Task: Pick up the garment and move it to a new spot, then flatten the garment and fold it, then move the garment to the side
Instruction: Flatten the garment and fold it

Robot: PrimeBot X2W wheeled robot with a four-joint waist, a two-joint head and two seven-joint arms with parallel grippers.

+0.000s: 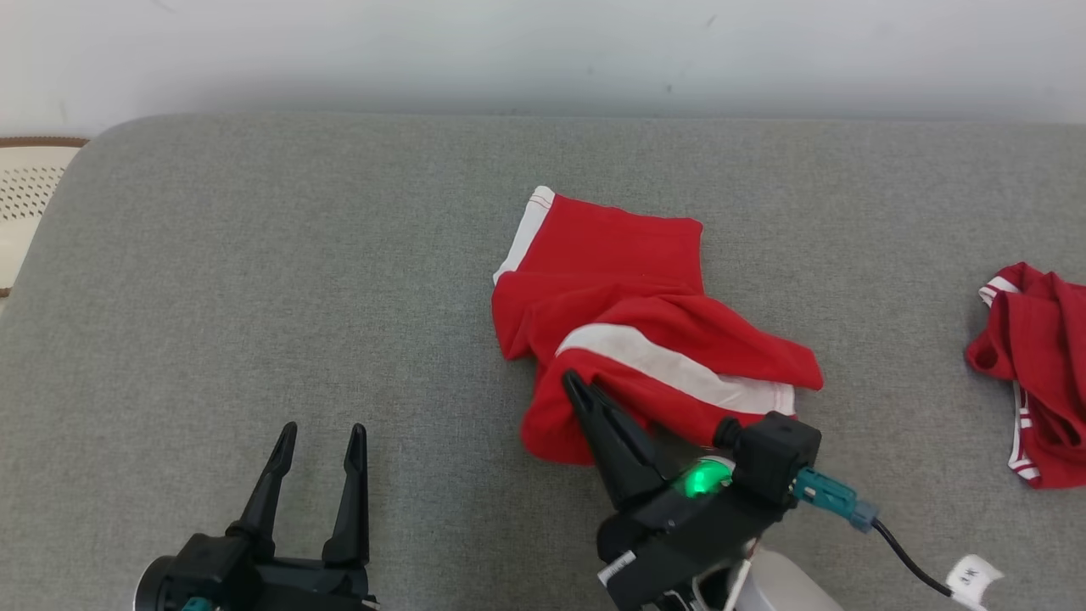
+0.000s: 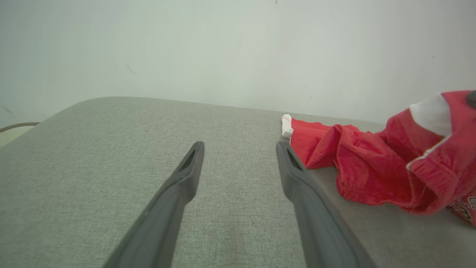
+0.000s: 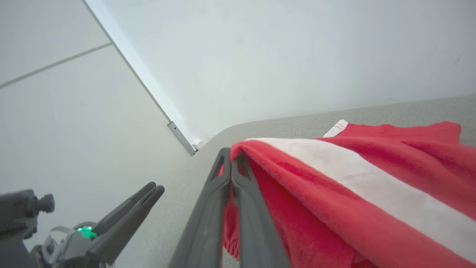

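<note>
grey padded surface (image 1: 254,280) set against a pale wall (image 1: 543,51). entry one: right gripper (image 1: 573,383), fingers pressed together on the near left edge of the garment (image 1: 628,280), with a fold of red cloth pinched between the tips as seen in the right wrist view. entry two: the garment itself, red with a white band (image 1: 679,369), lay crumpled near the middle of the surface, its gripped edge raised and the rest resting on the cloth cover. entry three: left gripper (image 1: 322,441), jaws spread wide and holding nothing, hovered over bare surface well to the left of the garment. entry four: second red garment (image 1: 1035,373), bunched at the far right edge, apart from the first. entry five: white perforated basket (image 1: 25,204), off the far left corner. step judged in hand: the pick-up, grasp made and gripped edge already held well up. next move called for letting go of the cloth, gripping it again and drawing it toward the near side.
</note>
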